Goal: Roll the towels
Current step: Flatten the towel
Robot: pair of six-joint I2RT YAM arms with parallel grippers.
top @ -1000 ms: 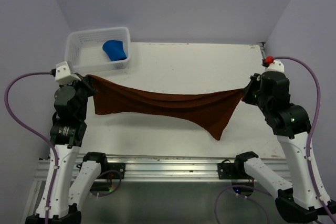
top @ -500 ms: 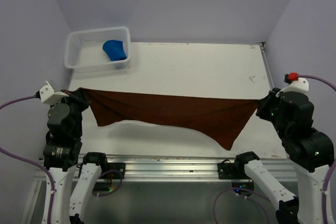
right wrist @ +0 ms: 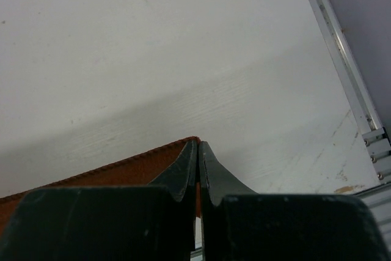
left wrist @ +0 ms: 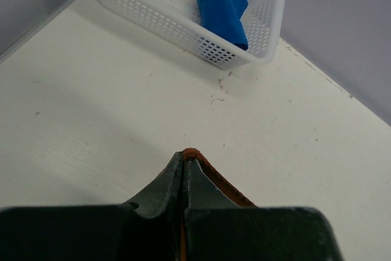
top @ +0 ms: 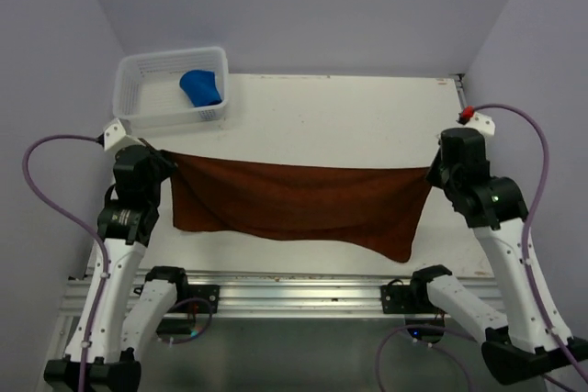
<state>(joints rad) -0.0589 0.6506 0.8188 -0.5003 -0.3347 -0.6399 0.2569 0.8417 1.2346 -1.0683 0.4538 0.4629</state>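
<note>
A brown towel (top: 294, 199) hangs stretched between both arms over the near half of the table. My left gripper (top: 163, 159) is shut on its left top corner; the pinched edge shows at the fingertips in the left wrist view (left wrist: 190, 153). My right gripper (top: 430, 170) is shut on its right top corner, seen in the right wrist view (right wrist: 194, 142). The towel's lower right corner droops lowest, toward the table's front edge. A rolled blue towel (top: 202, 87) lies in the white basket (top: 138, 107), also seen in the left wrist view (left wrist: 223, 9).
The white basket (left wrist: 183, 32) stands at the table's back left corner. A metal rail (top: 276, 291) runs along the near edge. The table's right edge has a rail (right wrist: 342, 59). Purple walls close in on both sides.
Both arms have swung back inward and forward over the table with the towel. The towel now hangs deeper and flatter, its lower edge more level than before.
</note>
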